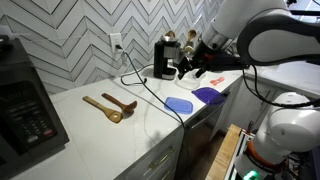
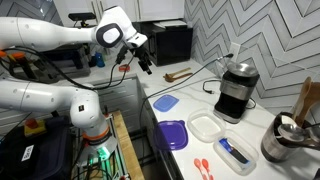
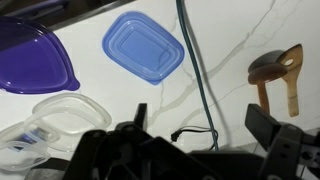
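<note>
Jaws apart and empty, hanging above the counter (image 3: 230, 40) off to the side of the coffee maker (image 2: 235, 90). Blue lid (image 3: 143, 46) lies flat on the counter near the coffee maker, untouched. Purple lid (image 2: 173, 134) and a clear tub (image 2: 207, 127) that looks empty sit before the coffee maker, and another clear tub (image 2: 235, 153) there holds something blue.

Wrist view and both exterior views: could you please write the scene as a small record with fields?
gripper: open, empty, in the air above the counter
nearest thing: blue lid, flat on the counter
beside it: purple plastic piece; clear container
further off: wooden spoons; dark cable
coffee maker: by the wall
</note>
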`<state>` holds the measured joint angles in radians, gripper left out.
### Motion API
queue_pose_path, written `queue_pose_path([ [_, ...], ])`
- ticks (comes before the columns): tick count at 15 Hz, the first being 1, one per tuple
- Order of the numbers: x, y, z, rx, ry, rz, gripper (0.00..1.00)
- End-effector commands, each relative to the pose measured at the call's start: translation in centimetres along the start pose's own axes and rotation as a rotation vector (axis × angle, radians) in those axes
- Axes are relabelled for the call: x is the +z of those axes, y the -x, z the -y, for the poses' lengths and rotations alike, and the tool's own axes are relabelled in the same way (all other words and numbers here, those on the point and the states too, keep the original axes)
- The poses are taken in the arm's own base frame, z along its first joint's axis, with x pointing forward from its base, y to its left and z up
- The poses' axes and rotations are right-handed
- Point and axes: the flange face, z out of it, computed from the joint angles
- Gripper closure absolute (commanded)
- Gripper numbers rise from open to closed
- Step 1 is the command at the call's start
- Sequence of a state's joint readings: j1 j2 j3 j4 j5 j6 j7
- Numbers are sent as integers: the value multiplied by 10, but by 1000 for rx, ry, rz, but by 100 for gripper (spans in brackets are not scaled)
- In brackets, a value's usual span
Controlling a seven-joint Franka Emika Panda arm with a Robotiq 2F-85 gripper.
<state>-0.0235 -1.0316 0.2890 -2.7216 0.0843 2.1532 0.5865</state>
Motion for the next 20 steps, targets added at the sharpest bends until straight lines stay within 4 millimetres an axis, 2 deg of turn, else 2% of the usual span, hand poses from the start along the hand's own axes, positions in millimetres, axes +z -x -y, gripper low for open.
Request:
queue_pose_path([
  [1,21,-23,-30,99,62,47,0],
  [5,53,-67,-104,269,189,103,0],
  [9,89,-100,-173,408,333,158,0],
  [15,119,-151,-242,520,449,156,0],
  [18,132,-161,-280,583,462,173,0],
  [20,137,-155,-307,621,455,184,0],
])
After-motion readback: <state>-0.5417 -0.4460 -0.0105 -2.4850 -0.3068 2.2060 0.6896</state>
